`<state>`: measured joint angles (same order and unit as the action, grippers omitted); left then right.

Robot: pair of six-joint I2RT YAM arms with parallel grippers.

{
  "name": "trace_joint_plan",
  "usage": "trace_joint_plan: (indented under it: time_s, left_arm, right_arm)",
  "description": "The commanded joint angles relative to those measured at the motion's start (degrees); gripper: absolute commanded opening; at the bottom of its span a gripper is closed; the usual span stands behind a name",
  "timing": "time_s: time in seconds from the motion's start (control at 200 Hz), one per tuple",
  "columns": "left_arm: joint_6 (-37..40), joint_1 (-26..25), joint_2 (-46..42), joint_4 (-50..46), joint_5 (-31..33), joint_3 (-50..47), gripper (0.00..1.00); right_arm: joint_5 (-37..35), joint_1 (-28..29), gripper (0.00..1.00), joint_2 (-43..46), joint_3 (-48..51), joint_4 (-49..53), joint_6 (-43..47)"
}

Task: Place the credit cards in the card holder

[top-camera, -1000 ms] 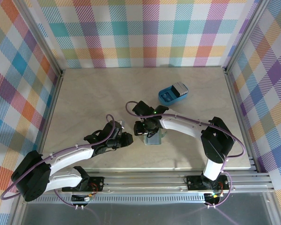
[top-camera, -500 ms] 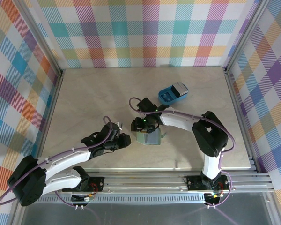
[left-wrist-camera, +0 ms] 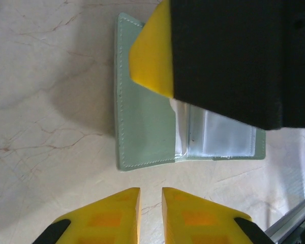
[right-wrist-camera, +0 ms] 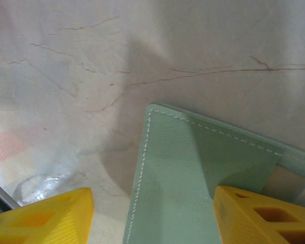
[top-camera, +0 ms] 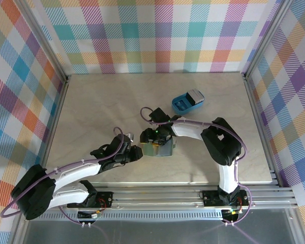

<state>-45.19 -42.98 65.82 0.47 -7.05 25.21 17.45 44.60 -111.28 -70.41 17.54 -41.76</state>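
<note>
The card holder is a sage-green wallet lying open near the table's middle. In the left wrist view the card holder shows a green flap and clear plastic pockets. My right gripper hangs over its left half, open. In the right wrist view the green flap sits between the wide-apart fingers of that gripper. My left gripper rests just left of the wallet. Its fingertips are nearly together, with bare table in the thin gap. A stack of grey-white credit cards lies in the blue tray.
The bright blue plastic tray stands behind and to the right of the wallet. Plaid walls close the table on three sides. A metal rail runs along the near edge.
My right gripper has opened wider and shifted a little left over the wallet, which now lies flatter and open. My left gripper has hardly moved.
</note>
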Motion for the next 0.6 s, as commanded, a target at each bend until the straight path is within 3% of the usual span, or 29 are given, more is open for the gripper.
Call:
trace_joint_plan:
  time_s: [0.0,0.59]
  left_arm:
    - [0.5,0.1,1.5,4.3,-0.8,0.7,0.18]
    - [2.2,-0.6,13.3,19.7,3.0,-1.5,0.14]
  right_arm:
    - [0.9,-0.3,0.65,-0.9,1.2,-1.0,1.0]
    - [1.9,-0.8,0.66,2.1,1.7,-0.7,2.7]
